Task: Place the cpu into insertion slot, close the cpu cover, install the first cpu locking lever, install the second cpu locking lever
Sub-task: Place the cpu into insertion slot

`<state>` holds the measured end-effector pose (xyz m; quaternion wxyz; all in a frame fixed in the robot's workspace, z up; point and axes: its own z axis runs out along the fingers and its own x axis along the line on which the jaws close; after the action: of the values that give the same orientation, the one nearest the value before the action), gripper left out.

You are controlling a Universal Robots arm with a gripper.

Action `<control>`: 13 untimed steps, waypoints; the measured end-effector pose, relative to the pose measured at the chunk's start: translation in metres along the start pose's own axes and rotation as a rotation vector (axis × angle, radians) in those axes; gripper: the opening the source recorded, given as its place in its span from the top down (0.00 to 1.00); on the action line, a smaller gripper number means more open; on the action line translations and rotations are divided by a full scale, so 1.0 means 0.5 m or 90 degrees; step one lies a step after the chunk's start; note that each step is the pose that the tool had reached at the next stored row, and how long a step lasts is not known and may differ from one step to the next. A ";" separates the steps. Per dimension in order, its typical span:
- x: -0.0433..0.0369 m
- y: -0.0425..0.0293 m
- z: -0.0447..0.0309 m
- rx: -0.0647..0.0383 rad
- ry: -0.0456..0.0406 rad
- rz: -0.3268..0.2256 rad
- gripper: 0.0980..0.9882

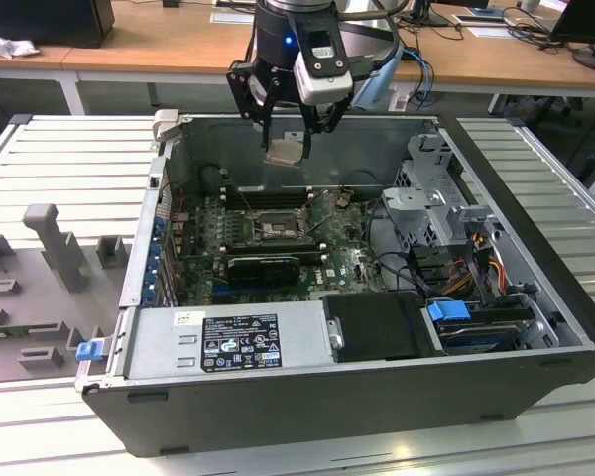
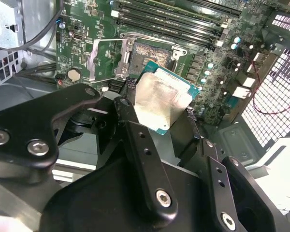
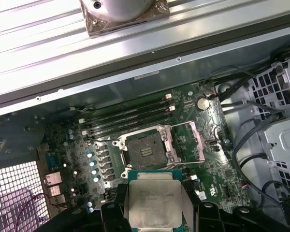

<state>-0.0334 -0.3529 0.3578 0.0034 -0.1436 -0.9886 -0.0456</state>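
First wrist view, nearest the lens: the cpu (image 3: pixel 154 203) was a small flat square, its pale silver-beige metal lid set on a teal-green base that showed as a thin border. Faint engraved print crossed the lid; too faint to make out. In the second wrist view the cpu (image 2: pixel 162 104) sat between the black jaws, pinched on two opposite edges, lid toward the camera, its far corner reaching past the jaw tips. Jaws wide, closed on the chip.

Below and beyond it, the insertion slot (image 3: pixel 146 151) lay bare: black square rim, contact field uncovered, no chip seated. The cpu cover (image 3: pixel 199 142) stood swung open beside the slot, a thin grey frame with the green board visible through its cut-out. Long black memory slots (image 3: pixel 130 118) ran just past the slot; a coin battery (image 3: pixel 202 102) sat farther along the motherboard (image 3: pixel 217 169).

Exterior view: the cpu (image 1: pixel 286 149) hung above the open computer case (image 1: pixel 307 397), well clear of the insertion slot (image 1: pixel 275 227). A printed black label (image 1: pixel 240 344) was stuck on the grey power supply; text not legible. The case rested on a grey slatted tabletop (image 1: pixel 69 169), with wooden desks (image 1: pixel 159 40) behind.
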 end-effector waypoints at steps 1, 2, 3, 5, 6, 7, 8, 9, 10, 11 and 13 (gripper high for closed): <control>0.000 0.000 0.000 0.000 -0.0001 0.001 0.52; 0.000 0.000 0.000 0.000 -0.0003 0.004 0.52; 0.000 0.000 0.000 0.000 -0.0005 0.005 0.52; 0.000 0.000 0.000 0.000 -0.0008 0.009 0.52; 0.000 0.000 0.000 0.000 -0.0010 0.011 0.52; 0.000 0.000 0.000 0.000 -0.0011 0.013 0.52; 0.000 0.000 0.000 0.000 -0.0013 0.014 0.52; 0.000 0.000 0.000 0.000 -0.0014 0.016 0.52; 0.000 0.000 0.000 0.000 -0.0016 0.018 0.52; 0.000 0.000 0.000 0.000 -0.0018 0.020 0.52; 0.000 0.000 0.000 -0.001 -0.0021 0.023 0.52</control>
<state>-0.0334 -0.3529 0.3577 0.0025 -0.1618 -0.9858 -0.0457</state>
